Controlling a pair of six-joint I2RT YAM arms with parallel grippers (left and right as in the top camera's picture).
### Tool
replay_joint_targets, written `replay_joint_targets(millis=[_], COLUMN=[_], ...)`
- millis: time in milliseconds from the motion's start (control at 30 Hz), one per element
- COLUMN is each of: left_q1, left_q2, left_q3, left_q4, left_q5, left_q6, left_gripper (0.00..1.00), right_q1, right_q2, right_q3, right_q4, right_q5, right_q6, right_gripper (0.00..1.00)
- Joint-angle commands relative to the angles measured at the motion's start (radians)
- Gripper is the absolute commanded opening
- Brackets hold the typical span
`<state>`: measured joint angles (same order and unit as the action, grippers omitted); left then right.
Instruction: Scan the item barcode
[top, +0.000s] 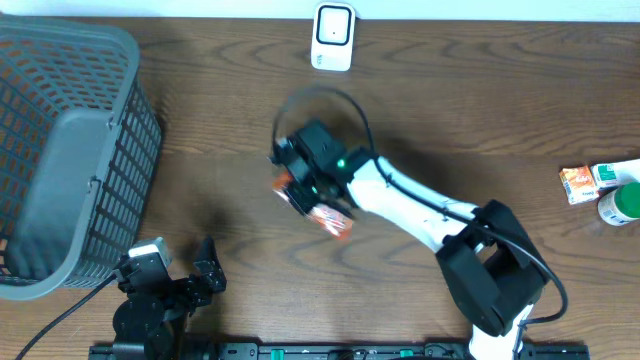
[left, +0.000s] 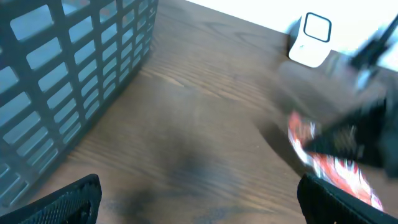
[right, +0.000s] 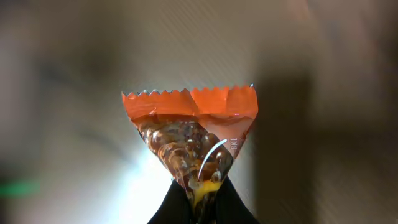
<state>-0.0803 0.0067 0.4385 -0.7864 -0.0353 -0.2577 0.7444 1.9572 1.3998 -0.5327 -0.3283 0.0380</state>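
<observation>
One step done, by the look of it: packet (right: 193, 130) pinched around its middle by right end effector (right: 198, 196), clamped tight, with the serrated orange seal pointing away from the fingers. Held near the middle of the counter (top: 480, 100), well short of scanner (top: 333, 37) at the centre of the far edge. Lifted clear of the counter. No barcode visible on any face shown.

Left end effector (top: 185, 275) spread wide, holding nothing, raised at the near edge toward the left corner, just beside basket (top: 60, 150). From the left wrist view: blurred packet at right, scanner beyond it.

Remaining, as judged: carry packet toward the far edge, turn the barcode face to the scanner, hold steady for the read.

Also at the right edge: small orange pack (top: 578, 183) and bottle (top: 622, 205), well apart from the grip.
</observation>
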Motion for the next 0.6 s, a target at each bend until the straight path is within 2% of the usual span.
replay_joint_targets(millis=[0, 67, 200, 233, 333, 467, 567], left_q1=[-0.003, -0.003, -0.003, -0.003, -0.003, -0.003, -0.003], left_q2=[-0.001, -0.001, -0.001, -0.001, -0.001, -0.001, -0.001], left_q3=[0.004, 0.004, 0.004, 0.004, 0.004, 0.004, 0.004], left_q4=[0.001, 0.001, 0.001, 0.001, 0.001, 0.001, 0.001], left_q5=[-0.002, -0.002, -0.002, -0.002, -0.002, -0.002, -0.002], left_q6=[0.013, 0.013, 0.013, 0.013, 0.013, 0.013, 0.013], left_gripper=[0.98, 0.98, 0.98, 0.98, 0.98, 0.98, 0.98], right_q1=[-0.056, -0.083, -0.113, -0.124, -0.142, -0.143, -0.144], right_q2=[-0.016, -0.008, 0.047, 0.092, 0.17, 0.24, 0.271], right_q3=[0.085, 0.08, 0.055, 0.05, 0.05, 0.051, 0.051], right_q4=[0.04, 0.085, 0.206, 0.295, 0.525, 0.744, 0.829], right_q5=[-0.397, -0.544, -0.826, -0.969, -1.233, -1.23, -1.23], right_q6=[0.039, 0.009, -0.215, -0.283, -0.277, -0.077, -0.068], right_gripper=[0.01, 0.01, 0.01, 0.01, 0.01, 0.01, 0.01])
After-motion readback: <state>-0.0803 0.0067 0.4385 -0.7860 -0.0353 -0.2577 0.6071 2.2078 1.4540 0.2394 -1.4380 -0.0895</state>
